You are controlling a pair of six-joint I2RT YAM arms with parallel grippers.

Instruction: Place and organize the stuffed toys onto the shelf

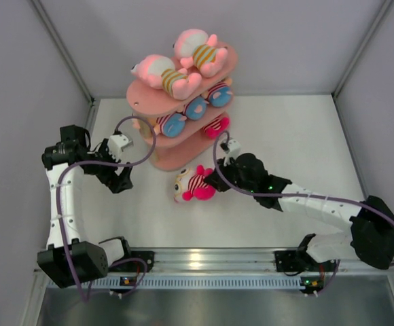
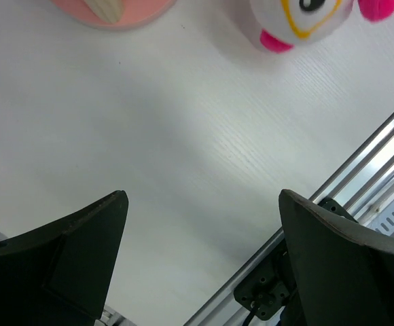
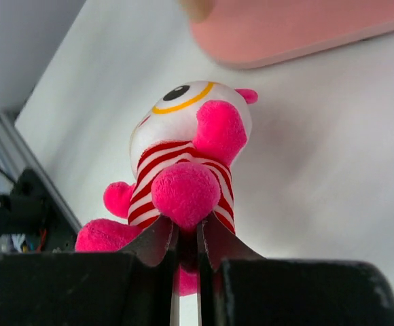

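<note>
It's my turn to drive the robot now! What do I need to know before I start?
Left end effector: open, holding nothing, over the bare table.
Right end effector: shut on the red-white striped toy, pinching a pink limb, in front of the shelf.
Done: two yellow-pink striped toys lie on the top board. The blue-footed toys sit on the board below.
Left: put the held toy on the shelf. No other loose toy is in view.
</note>
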